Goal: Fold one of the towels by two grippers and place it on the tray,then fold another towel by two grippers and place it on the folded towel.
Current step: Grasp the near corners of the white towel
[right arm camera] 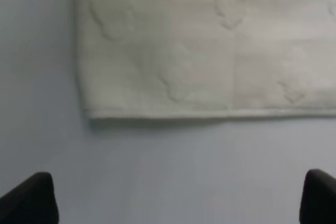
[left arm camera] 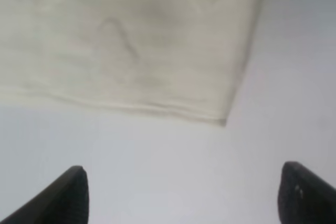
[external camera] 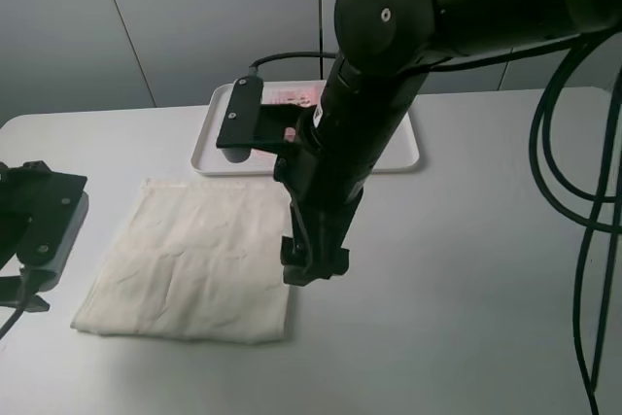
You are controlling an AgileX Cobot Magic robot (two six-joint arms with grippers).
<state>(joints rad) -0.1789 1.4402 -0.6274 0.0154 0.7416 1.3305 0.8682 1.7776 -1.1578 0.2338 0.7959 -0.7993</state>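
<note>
— Black arm (external camera: 408, 7) right up by the lens, that's the nearest thing. It's the right one, bent down over the table (external camera: 466, 279). What's over on the left?

— Left gripper (left arm camera: 186, 198), low at that edge of the table. Its jaws stand wide apart with nothing between them, only bare table below. A corner of the white towel (external camera: 194, 259) lies just ahead of it.

— How's that towel lying?

— Spread flat in one layer, a bit rumpled, left of the middle and just in front of the tray (external camera: 209, 143).

— Anything on the tray?

— Pink towel (external camera: 292, 96), at the back of it. The arm hides most of it, so I only catch a strip of pink. I can't tell how it's folded.

— And the right gripper (external camera: 313, 264)?

— Pointing down just beside the white towel's right edge, near its front corner. Jaws spread wide, holding nothing, with bare table between them and the towel's hem a little ahead. The tips don't touch the table.

— Further right?

— Just black cables (external camera: 583, 191) hanging in loops.
</note>
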